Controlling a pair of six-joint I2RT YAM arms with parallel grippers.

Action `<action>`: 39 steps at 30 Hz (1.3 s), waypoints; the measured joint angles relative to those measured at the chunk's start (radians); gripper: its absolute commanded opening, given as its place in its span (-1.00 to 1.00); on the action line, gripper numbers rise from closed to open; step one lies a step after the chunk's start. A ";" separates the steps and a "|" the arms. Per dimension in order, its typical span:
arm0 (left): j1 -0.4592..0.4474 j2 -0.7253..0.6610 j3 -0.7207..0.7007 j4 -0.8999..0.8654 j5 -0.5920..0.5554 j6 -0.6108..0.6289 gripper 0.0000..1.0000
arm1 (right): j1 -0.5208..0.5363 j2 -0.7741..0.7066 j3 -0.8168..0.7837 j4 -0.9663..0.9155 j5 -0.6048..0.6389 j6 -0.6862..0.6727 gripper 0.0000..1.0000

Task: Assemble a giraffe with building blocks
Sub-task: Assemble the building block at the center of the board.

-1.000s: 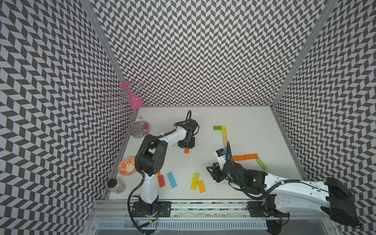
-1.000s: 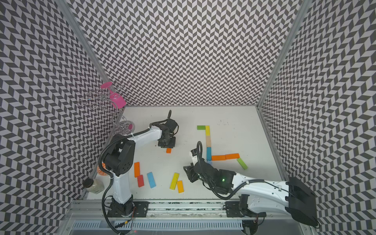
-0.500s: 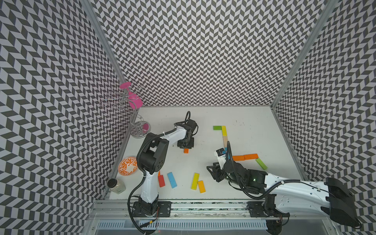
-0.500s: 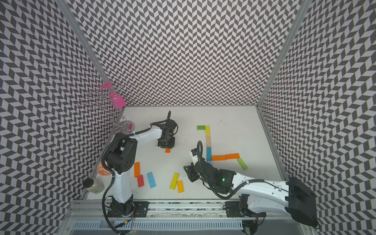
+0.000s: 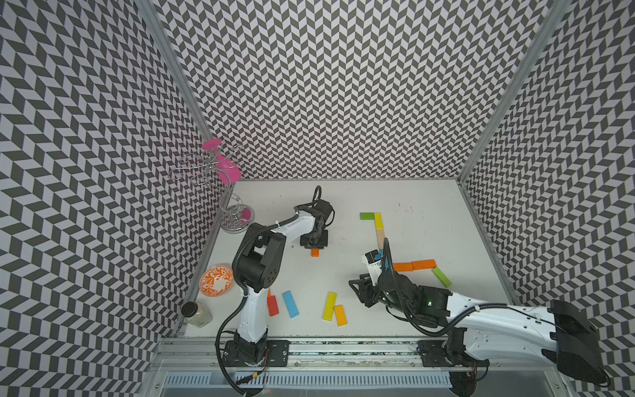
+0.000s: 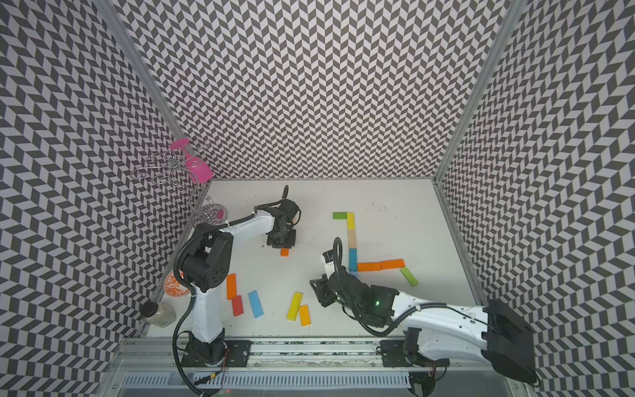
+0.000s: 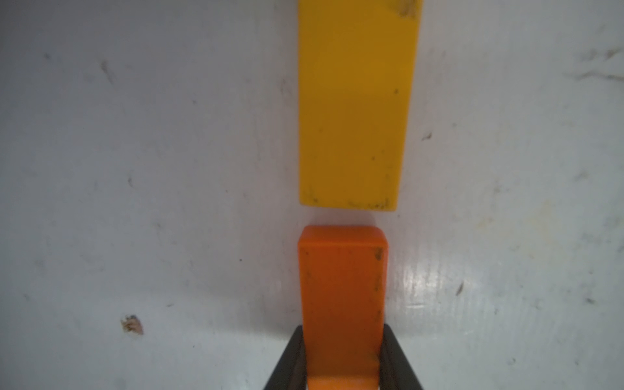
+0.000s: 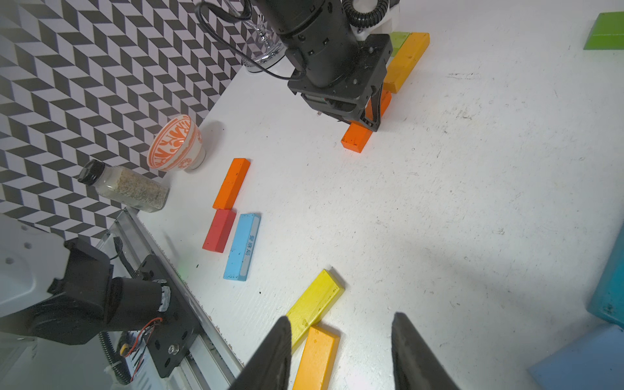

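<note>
Orange block (image 7: 342,287) clamped in your left pincer (image 7: 342,337).
Lower centre, your right pincer (image 5: 356,292) stands parted, empty.

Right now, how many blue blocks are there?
3: loose blue block beside the red block; darker blue block after the tan block; third blue block at its near end, partly under the right arm. Others may hide.
</note>
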 measured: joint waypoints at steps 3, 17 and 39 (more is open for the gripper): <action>0.005 0.004 0.006 0.000 0.002 0.002 -0.39 | -0.005 0.000 0.000 0.000 -0.001 0.000 -0.05; 0.009 0.022 0.030 -0.001 0.008 0.003 -0.38 | -0.013 0.000 0.000 0.001 -0.006 -0.002 -0.05; 0.015 0.032 0.045 -0.001 0.015 0.016 -0.12 | -0.026 0.000 0.000 0.001 -0.021 -0.002 -0.05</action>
